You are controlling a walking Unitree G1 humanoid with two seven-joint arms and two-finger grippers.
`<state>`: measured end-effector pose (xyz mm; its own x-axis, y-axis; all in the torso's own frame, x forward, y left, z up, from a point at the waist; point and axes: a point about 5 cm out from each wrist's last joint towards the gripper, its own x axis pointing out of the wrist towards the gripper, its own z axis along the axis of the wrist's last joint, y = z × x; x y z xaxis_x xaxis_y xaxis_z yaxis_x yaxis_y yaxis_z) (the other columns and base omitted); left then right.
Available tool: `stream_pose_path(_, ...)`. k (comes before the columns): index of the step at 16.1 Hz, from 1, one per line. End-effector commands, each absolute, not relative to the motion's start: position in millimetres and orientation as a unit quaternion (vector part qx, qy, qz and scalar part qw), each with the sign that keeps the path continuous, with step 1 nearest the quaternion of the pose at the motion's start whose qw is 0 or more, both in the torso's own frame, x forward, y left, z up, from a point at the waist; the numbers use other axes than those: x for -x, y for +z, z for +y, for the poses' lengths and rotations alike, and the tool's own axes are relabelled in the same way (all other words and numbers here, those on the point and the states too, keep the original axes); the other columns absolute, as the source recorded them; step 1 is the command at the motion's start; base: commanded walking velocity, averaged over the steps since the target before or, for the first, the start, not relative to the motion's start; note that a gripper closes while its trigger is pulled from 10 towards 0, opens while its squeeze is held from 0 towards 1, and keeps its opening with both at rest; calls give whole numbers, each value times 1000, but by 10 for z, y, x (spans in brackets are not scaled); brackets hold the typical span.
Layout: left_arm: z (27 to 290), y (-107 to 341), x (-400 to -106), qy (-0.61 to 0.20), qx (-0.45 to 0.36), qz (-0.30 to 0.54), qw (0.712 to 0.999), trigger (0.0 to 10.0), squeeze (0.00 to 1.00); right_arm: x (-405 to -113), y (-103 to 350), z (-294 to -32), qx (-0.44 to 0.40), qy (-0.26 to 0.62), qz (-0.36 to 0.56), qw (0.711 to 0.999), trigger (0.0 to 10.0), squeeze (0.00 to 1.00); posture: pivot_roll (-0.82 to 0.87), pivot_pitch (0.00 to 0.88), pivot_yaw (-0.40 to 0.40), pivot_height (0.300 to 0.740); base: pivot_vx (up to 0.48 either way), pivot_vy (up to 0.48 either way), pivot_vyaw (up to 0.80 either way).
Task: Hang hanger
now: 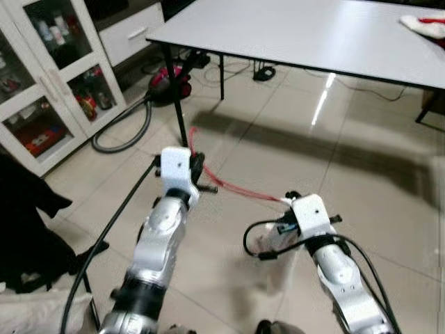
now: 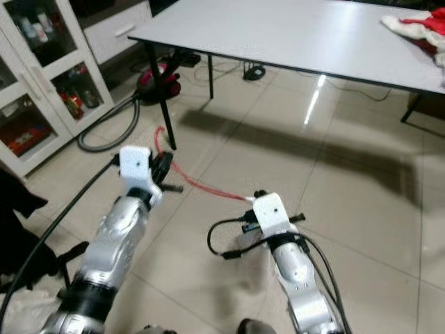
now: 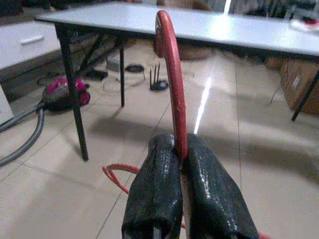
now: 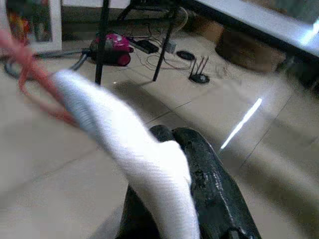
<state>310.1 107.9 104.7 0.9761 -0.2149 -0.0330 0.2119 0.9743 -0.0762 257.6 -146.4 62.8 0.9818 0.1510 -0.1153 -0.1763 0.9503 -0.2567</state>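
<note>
A thin red hanger (image 1: 240, 191) is held over the tiled floor between my two grippers. Its curved red bar (image 3: 172, 74) rises out of my left gripper (image 3: 180, 152), which is shut on it; the same gripper (image 1: 201, 174) sits at the hanger's left end. My right gripper (image 1: 286, 207) is at the other end. In the right wrist view a white ribbed piece (image 4: 129, 144), joined to the red wire (image 4: 30, 69), lies across my right gripper (image 4: 172, 135), which is shut on it.
A grey table (image 1: 313, 35) on black legs (image 1: 177, 104) stands ahead, a red and white cloth (image 1: 424, 24) on its far right corner. A red vacuum cleaner (image 1: 170, 82) with a grey hose (image 1: 128, 136) lies left, by a white glass-door cabinet (image 1: 42, 90). Black fabric (image 1: 24, 216) hangs at left.
</note>
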Motion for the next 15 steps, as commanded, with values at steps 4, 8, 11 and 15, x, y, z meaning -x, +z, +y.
stream_pose_path(4, 1043, 1029, -3009, -110, -9, 18, 994, 10000, 0, -2718, 615, -1598, 96, 54, 65, 992, 0, 0, -126, 61, 43, 740, 0, -360, 444)
stream_pose_path(8, 1171, 917, -2940, -63, 2, 48, 997, 10000, 0, -2766, 541, -1486, 85, 98, 83, 988, 0, 0, -91, 71, 17, 740, 0, -480, 498)
stream_pose_path(11, 1224, 889, -2935, -48, -13, 50, 998, 10000, 0, -2786, 495, -1398, 82, 129, 95, 984, 0, 0, -68, 70, -1, 740, 0, -480, 483)
stream_pose_path(15, 1371, 813, -2857, -19, -41, 58, 997, 10000, 0, -2705, 301, -1406, 61, 138, 134, 979, 0, 0, -26, 61, -29, 740, 0, -480, 480)
